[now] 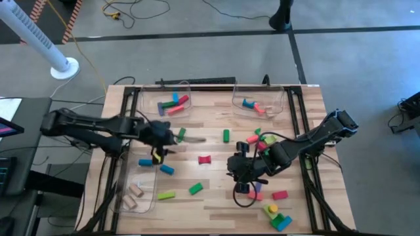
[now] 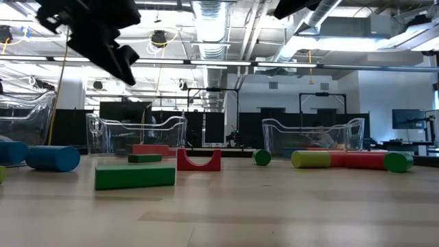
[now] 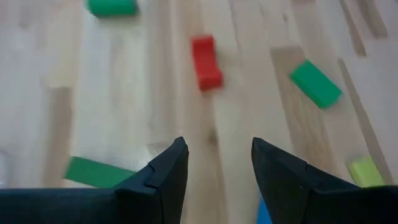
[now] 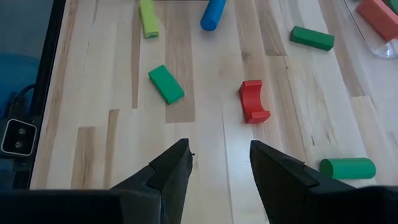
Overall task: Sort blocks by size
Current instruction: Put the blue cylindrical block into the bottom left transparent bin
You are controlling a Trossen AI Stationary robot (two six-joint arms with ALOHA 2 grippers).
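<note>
The wooden counter [image 1: 216, 196] carries everything, with three clear bins on it: one at the far left [image 1: 164, 101], one at the far right [image 1: 259, 99], one at the near left edge [image 1: 134, 190]. The left arm [image 1: 85, 128] reaches in from the left, the right arm [image 1: 315, 137] from the right.

The left gripper [image 3: 214, 165] hovers over bare wood left of centre, fingers parted with nothing between them. The right gripper [image 4: 219, 163] hangs right of centre, fingers likewise apart and empty.

The blocks lie scattered. A red arch [image 1: 205, 159] sits mid-counter between the two grippers, a green cylinder [image 1: 226, 135] beyond it, a green block [image 1: 195, 189] and a yellow-green bar [image 1: 166, 195] nearer. A blue cylinder [image 1: 167, 169] lies near the left gripper. A cluster of red, pink, green and yellow blocks [image 1: 262, 139] sits by the right arm, more at the near right corner [image 1: 278, 217]. Both far bins hold several blocks; the near-left bin holds plain wooden ones [image 1: 134, 193].
</note>
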